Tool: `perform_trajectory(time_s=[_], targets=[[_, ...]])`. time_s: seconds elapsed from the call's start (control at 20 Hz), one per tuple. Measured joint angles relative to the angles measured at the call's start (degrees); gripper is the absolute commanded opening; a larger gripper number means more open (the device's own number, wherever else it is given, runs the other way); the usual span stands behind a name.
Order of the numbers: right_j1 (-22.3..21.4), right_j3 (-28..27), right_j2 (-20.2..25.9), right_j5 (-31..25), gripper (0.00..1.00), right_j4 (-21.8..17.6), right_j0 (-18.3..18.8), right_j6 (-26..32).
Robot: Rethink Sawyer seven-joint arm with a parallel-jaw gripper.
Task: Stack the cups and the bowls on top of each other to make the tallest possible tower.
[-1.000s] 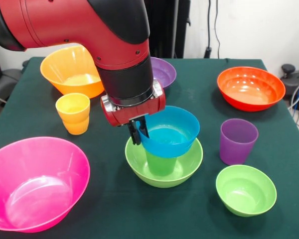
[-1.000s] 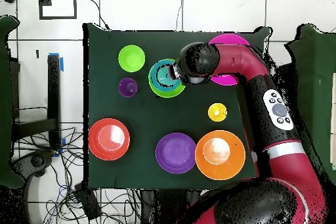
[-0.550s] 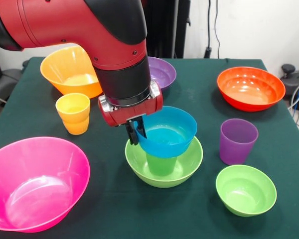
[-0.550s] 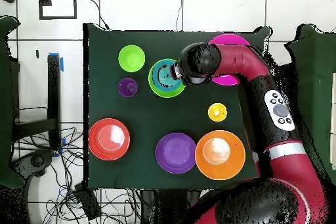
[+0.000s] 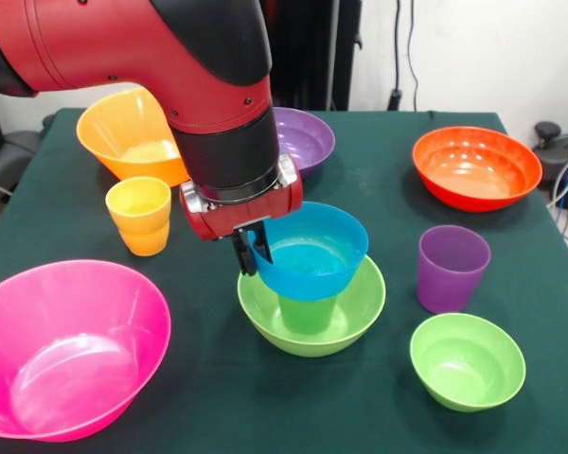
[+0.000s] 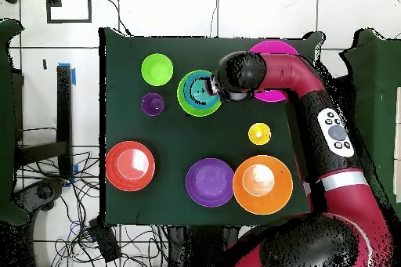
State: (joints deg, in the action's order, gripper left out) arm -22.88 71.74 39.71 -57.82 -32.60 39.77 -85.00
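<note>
A blue bowl (image 5: 312,251) sits over a green cup (image 5: 308,314) that stands upright inside the lime-green bowl (image 5: 265,317) at the table's middle. My gripper (image 5: 251,248) is shut on the blue bowl's left rim. From above, the gripper (image 6: 208,88) is at the right edge of the blue bowl (image 6: 194,92). To the right in the front view stand a purple cup (image 5: 452,268) and a small green bowl (image 5: 467,361). A yellow-orange cup (image 5: 139,215) stands to the left.
A large pink bowl (image 5: 66,345) fills the near left corner. An orange bowl (image 5: 133,132), a purple bowl (image 5: 308,137) and a red-orange bowl (image 5: 475,165) line the far side. The arm hangs over the far left part.
The arm and gripper have shifted slightly left with the blue bowl still held; the bowl has moved a little left over the green cup.
</note>
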Motion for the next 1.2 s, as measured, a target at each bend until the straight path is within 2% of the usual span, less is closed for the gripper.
perform_trajectory(time_s=[1.2], targets=[[0.06, 1.72, 0.01, 0.0, 0.0, -0.11, 1.14, 0.0]])
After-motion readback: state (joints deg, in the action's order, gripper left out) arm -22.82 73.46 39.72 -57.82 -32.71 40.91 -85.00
